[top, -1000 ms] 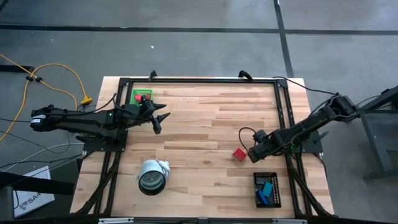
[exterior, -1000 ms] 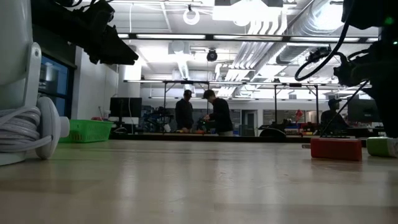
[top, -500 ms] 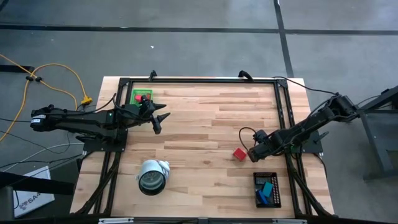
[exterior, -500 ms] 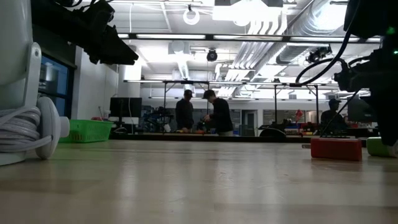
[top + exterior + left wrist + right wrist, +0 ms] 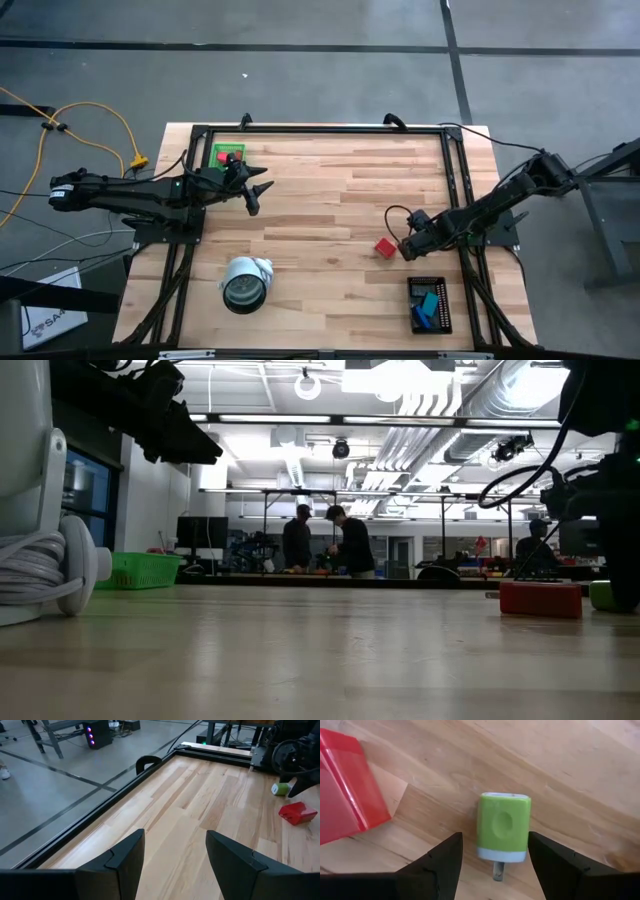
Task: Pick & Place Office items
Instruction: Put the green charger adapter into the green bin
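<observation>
Wooden tabletop from above: my right gripper sits by a red block; my wrist view shows its fingers open, empty, straddling a green charger cube, light, rigid, smooth plastic, best pinched across its flat sides.

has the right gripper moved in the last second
Yes, slightly. In the low view the right gripper has sunk toward the tabletop, measured against the red block, which stayed put. It hangs open over the green cube.
</observation>
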Available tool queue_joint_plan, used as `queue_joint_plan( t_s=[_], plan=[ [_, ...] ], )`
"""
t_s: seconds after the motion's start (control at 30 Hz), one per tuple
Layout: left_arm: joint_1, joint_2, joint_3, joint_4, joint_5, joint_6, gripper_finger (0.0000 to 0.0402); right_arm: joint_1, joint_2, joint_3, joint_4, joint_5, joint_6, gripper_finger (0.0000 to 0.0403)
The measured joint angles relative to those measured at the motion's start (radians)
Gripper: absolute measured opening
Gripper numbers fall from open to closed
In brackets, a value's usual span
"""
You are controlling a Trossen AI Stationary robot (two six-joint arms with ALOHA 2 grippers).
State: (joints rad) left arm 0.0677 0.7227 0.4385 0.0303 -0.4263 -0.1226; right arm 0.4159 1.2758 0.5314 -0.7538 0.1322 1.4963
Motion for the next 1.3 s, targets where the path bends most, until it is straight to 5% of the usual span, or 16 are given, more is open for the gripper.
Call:
queue_joint_plan(
  t_s=[1.07, 1.3],
  plan=[
    [0.0, 0.0, 0.0, 0.0, 0.0, 0.0, 0.0205, -0.084, 0.0, -0.004, 0.002, -0.053, -0.068, 0.0213],
    [0.0, 0.0, 0.0, 0.0, 0.0, 0.0, 0.0205, -0.084, 0.0, -0.003, 0.002, -0.053, -0.068, 0.0177]
  ],
)
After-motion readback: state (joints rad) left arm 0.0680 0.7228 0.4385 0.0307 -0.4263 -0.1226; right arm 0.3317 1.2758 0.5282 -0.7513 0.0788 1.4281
